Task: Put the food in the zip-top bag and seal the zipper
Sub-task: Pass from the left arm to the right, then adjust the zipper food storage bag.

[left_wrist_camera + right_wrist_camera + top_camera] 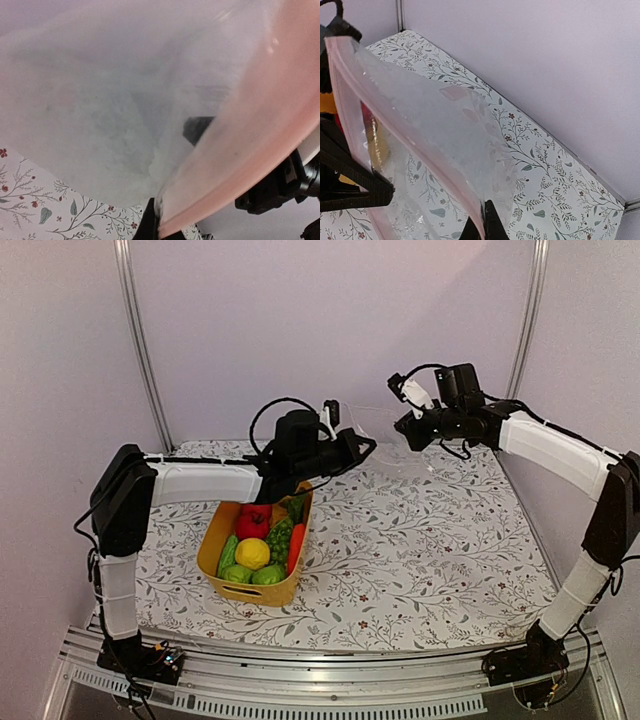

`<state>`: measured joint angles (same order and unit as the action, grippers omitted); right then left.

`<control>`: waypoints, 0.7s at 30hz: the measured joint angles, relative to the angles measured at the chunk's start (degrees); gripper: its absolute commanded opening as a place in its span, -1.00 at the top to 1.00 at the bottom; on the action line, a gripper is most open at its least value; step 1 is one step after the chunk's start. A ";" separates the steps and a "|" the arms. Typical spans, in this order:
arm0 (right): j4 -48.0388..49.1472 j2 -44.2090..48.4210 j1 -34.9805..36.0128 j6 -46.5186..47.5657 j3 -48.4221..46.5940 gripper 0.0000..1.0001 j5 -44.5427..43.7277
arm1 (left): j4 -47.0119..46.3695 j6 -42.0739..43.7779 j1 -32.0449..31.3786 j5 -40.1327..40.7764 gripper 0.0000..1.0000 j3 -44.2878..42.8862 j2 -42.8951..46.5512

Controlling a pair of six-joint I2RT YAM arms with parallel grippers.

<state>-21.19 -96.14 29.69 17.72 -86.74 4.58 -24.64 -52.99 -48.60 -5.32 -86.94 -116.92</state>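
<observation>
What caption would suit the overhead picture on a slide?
The left tool and right tool pinch a clear zip-top bag aloft between them; toy food sits in the yellow basket.

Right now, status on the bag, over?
Left gripper, right gripper: jaws shut on bag, held aloft between them. Food in basket. Nothing in the way.

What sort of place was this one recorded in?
Probably a robot test cell, not a home: bare walls, a metal rail at the front, and a yellow basket of toy food on a flowered tablecloth.
</observation>
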 measured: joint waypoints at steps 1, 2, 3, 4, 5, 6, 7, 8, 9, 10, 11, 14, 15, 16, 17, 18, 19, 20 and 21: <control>0.44 -0.07 -0.72 -0.15 -0.66 1.00 -0.50 | 1.03 0.07 -0.02 -0.02 1.00 0.02 0.00; 0.72 -0.09 -1.46 -0.26 -1.18 1.00 -1.01 | 1.88 0.13 -0.04 0.00 1.00 0.07 0.00; 1.07 -0.11 -2.49 -0.37 -1.70 1.00 -1.46 | 2.73 0.28 -0.04 0.02 1.00 0.33 0.07; 1.38 -0.11 -3.54 -0.42 -2.05 1.00 -2.14 | 3.19 0.31 -0.04 0.04 0.98 0.68 0.15; 1.84 -0.11 -4.57 -0.42 -2.14 1.00 -2.89 | 3.61 0.42 -0.07 0.04 0.92 1.22 0.26; 2.05 -0.11 -5.27 -0.42 -2.14 1.00 -3.28 | 4.02 0.46 -0.07 0.07 0.84 1.64 0.33; 2.10 -0.11 -5.70 -0.42 -2.12 1.00 -3.50 | 4.48 0.55 -0.09 0.04 0.72 1.86 0.33; 2.05 -0.11 -6.16 -0.42 -2.05 1.00 -3.76 | 4.79 0.81 -0.11 0.00 0.60 1.92 0.33; 2.08 -0.11 -6.34 -0.42 -1.95 1.00 -3.82 | 4.98 0.74 -0.11 -0.15 0.48 1.92 0.33; 2.14 -0.11 -6.34 -0.42 -1.81 1.00 -3.80 | 4.94 1.20 -0.11 -0.37 0.33 1.92 0.33; 2.23 -0.11 -6.34 -0.42 -1.68 1.00 -3.76 | 4.81 1.51 -0.13 -0.66 0.18 1.92 0.35; 2.43 -0.09 -6.12 -0.39 -0.76 1.00 -3.26 | 4.44 4.17 -0.26 -1.57 -0.04 2.12 0.55; 2.40 -0.09 -6.12 -0.37 -0.42 1.00 -3.06 | 4.39 4.42 -0.35 -1.40 -0.07 2.21 0.59; 2.45 -0.09 -6.12 -0.37 0.15 1.00 -2.73 | 4.04 5.73 -0.52 -1.51 -0.10 2.78 1.09; 2.40 -0.09 -6.12 -0.37 0.72 1.00 -2.56 | 3.78 7.41 -0.76 -1.49 -0.11 3.67 1.97; 2.38 -0.09 -6.12 -0.35 1.25 1.00 -2.49 | 3.72 8.94 -1.01 -1.60 -0.11 4.59 2.95; 2.38 -0.09 -6.12 -0.35 1.73 1.00 -2.47 | 3.69 10.40 -1.29 -1.46 -0.11 5.46 3.91; 2.34 -0.09 -6.12 -0.31 2.14 1.00 -2.43 | 3.76 12.04 -1.60 -1.44 -0.10 6.29 5.07; 2.38 -0.09 -6.12 -0.31 2.43 1.00 -2.36 | 3.91 13.70 -1.81 -1.33 -0.09 6.71 6.10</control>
<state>-18.81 -96.23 23.57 17.41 -84.31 2.22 -20.73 -39.29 -50.41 -6.66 -80.23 -110.83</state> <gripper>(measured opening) 0.004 0.554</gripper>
